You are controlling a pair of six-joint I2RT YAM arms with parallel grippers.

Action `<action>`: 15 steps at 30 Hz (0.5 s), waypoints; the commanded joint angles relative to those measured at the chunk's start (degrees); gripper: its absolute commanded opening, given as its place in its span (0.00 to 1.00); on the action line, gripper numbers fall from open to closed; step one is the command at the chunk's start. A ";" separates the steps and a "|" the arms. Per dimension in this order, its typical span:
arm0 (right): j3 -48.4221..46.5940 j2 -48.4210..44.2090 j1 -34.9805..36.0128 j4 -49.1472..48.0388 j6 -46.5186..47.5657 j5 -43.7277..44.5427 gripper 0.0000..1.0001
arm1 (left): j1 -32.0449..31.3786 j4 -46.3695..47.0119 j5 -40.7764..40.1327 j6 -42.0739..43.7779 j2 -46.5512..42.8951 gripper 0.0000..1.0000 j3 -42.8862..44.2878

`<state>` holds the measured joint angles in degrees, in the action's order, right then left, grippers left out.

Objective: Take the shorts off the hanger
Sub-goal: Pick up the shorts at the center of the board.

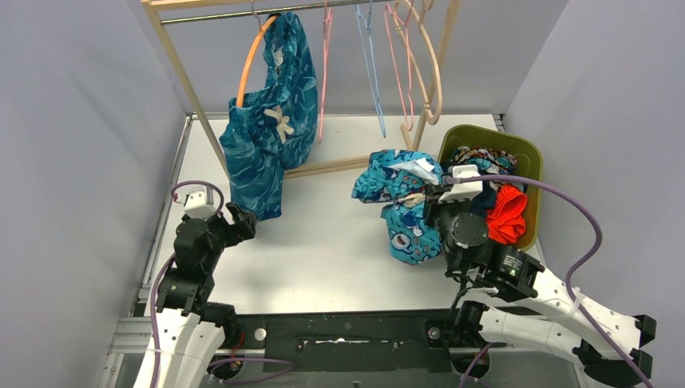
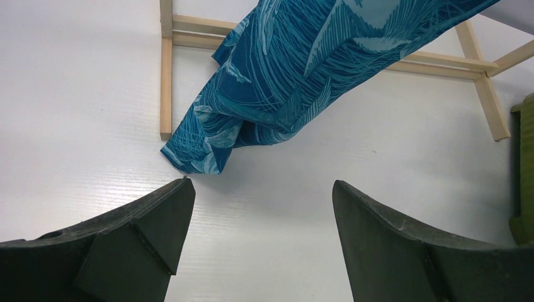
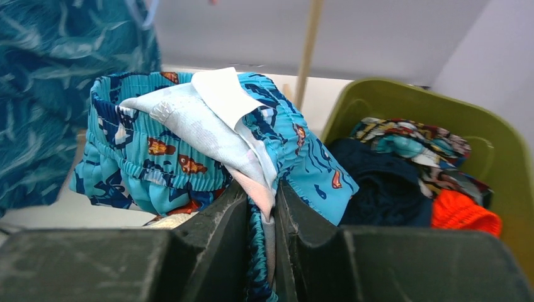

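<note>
soft cloth shorts (image 3: 189,145), bare wood rack (image 1: 194,89)

I stood by a white table (image 1: 339,242) that filled the booth, matte and evenly lit, with only soft shadows on it. Plain grey walls (image 1: 73,121) closed it in at nine and three o'clock, and a back wall (image 1: 501,48) at twelve. A pale wooden clothes rack (image 1: 187,87) stood at twelve o'clock, its base rails (image 2: 165,88) flat on the table and a metal bar (image 1: 218,13) across its top. At six o'clock a black plate (image 1: 355,331) edged the table.
</note>
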<state>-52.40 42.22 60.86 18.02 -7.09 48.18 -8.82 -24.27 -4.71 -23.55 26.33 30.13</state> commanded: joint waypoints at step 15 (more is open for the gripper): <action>-4.58 -4.51 -1.80 -3.86 8.29 26.67 0.00 | 0.56 2.48 -0.40 0.00 -0.13 0.81 0.37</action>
<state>-55.40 38.44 60.60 25.67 -8.99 68.31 -8.78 -24.27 -4.71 -23.55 26.33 30.13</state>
